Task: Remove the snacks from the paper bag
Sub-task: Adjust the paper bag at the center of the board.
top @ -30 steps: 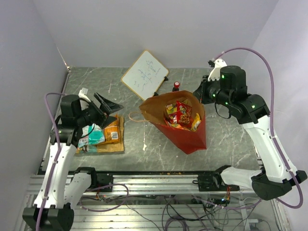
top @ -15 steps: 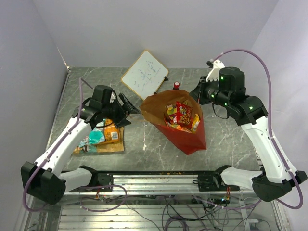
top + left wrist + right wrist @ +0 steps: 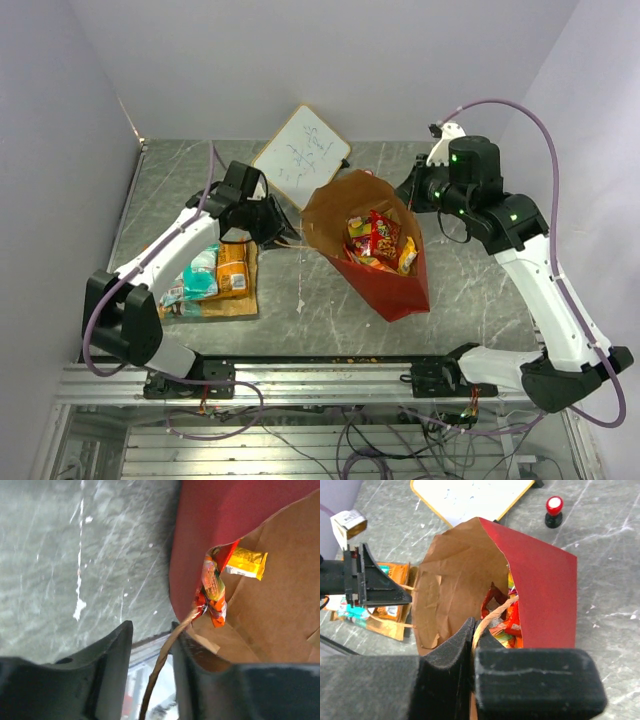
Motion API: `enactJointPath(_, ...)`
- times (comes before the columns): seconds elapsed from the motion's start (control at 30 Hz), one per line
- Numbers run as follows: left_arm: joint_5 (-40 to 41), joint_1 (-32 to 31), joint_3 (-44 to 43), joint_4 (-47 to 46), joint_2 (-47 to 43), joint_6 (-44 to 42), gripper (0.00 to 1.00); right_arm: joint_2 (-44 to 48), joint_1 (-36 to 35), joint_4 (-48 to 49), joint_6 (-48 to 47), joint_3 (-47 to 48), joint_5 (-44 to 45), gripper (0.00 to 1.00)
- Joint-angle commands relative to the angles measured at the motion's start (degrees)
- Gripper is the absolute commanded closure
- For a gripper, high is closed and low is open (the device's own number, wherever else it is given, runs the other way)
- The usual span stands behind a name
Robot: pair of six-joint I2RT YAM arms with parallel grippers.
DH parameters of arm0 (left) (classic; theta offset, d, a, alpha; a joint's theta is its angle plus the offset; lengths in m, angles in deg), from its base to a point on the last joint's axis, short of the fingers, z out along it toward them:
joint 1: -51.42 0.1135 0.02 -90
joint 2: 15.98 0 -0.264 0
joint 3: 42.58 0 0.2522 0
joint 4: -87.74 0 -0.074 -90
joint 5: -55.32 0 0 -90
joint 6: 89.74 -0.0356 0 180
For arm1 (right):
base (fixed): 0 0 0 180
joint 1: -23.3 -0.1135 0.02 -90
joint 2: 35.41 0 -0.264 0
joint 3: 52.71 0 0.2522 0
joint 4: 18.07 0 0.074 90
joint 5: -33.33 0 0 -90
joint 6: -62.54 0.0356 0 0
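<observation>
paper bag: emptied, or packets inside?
Not empty. Top view shows red and yellow packets in the open mouth of the paper bag; left wrist view shows orange and yellow ones against its brown inside.

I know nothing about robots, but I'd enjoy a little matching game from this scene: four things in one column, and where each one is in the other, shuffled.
Things:
1. whiteboard
2. yellow packet
3. teal packet
4. right gripper

Places or states:
A. inside the paper bag
B. shut on the bag's handle
C. at the back, behind the bag
D. lying outside the bag, to its left

Pairs: 1-C, 2-A, 3-D, 4-B
</observation>
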Motion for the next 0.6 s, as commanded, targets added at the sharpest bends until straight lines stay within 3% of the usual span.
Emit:
enactJointPath(0.0,-4.3,-0.5,-7.2,-1.6,1.6,-5.1,0.64,-0.9,-0.3,-1.3,-2.4,4.6,6.4,1.0)
enactJointPath(0.1,-7.7,-0.5,-9.6,-1.6,2.8,-5.3,0.88,-1.1,-0.3,-0.6,-4.4,5.9,12.1,1.0)
enactJointPath(0.13,-9.0,-0.5,-10.6,-2.1,3.2,-5.0,0.92,-1.5,-0.2,-0.3,-5.4,6.6,14.4,1.0)
enactJointPath(0.3,-15.5,-1.6,-14.5,-7.6,4.8,-1.2,0.93,-5.8,2.0,3.4,-10.5,11.3,25.7,1.0)
enactJointPath(0.57,-16.9,-9.0,-24.5,-9.1,9.7,1.2,0.93,-15.6,15.8,10.7,-22.1,25.4,15.5,1.0)
